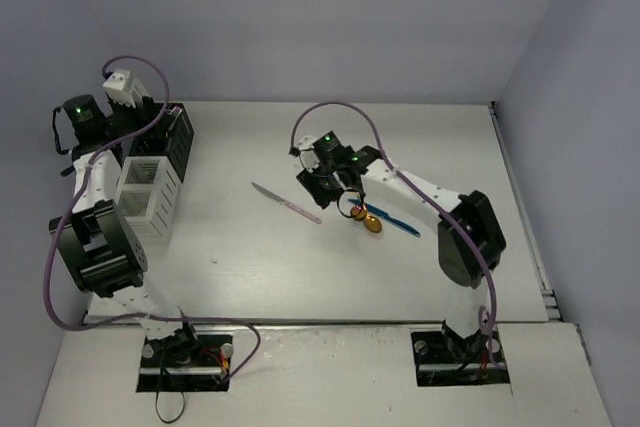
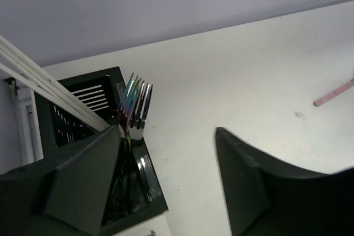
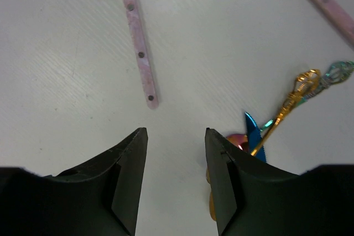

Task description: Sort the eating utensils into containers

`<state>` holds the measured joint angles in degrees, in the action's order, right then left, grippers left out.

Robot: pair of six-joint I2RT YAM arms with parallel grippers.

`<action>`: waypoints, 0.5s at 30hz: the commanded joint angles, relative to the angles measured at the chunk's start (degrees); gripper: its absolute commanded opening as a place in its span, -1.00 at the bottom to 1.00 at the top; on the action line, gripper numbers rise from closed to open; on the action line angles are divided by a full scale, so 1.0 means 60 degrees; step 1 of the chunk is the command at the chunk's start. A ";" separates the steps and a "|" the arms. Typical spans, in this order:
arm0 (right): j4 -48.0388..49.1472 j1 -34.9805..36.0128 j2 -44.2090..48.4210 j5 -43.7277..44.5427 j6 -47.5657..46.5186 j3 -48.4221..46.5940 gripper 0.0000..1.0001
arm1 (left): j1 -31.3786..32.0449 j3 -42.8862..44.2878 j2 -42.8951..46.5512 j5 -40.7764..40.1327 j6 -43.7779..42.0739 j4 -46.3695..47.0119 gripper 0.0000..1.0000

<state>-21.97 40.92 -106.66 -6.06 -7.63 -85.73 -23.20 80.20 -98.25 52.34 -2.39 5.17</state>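
A black caddy (image 1: 181, 143) stands at the far left with a white caddy (image 1: 148, 197) in front of it. In the left wrist view the black caddy (image 2: 83, 109) holds iridescent forks (image 2: 136, 99) and pale sticks (image 2: 44, 89). My left gripper (image 2: 166, 175) is open and empty just above and beside it; in the top view it (image 1: 158, 133) is over the black caddy. My right gripper (image 3: 174, 153) is open and empty, low over the table. A pink-handled knife (image 3: 139, 45) lies ahead of it. A gold spoon (image 3: 285, 109) and a blue knife (image 3: 253, 131) lie by its right finger.
In the top view the pink-handled knife (image 1: 287, 203) lies mid-table, with the gold spoon (image 1: 373, 224) and blue knife (image 1: 398, 221) right of my right gripper (image 1: 345, 202). A second pink handle (image 3: 326, 1) and a teal ornate handle (image 3: 338, 72) show in the right wrist view. Walls enclose the table.
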 commanded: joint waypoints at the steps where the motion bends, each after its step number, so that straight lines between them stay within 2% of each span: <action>1: -0.0975 0.0732 -0.1062 0.0776 -0.0442 -0.1190 -0.13 | -0.0117 -0.0362 0.2323 0.0270 -0.0267 0.0088 0.37; 7: -0.1321 0.0976 -0.2243 0.0860 -0.0345 -0.2504 -0.09 | -0.0102 -0.1643 0.4281 0.0536 -0.1237 -0.1218 0.40; 15: -0.1680 0.1017 -0.3751 0.0722 -0.0539 -0.3732 -0.10 | -0.0100 -0.2477 0.5557 0.0957 -0.1015 -0.1564 0.41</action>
<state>-29.44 47.24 -126.57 -2.28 -9.43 -103.41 -23.53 65.70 -66.82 55.48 -8.20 -4.35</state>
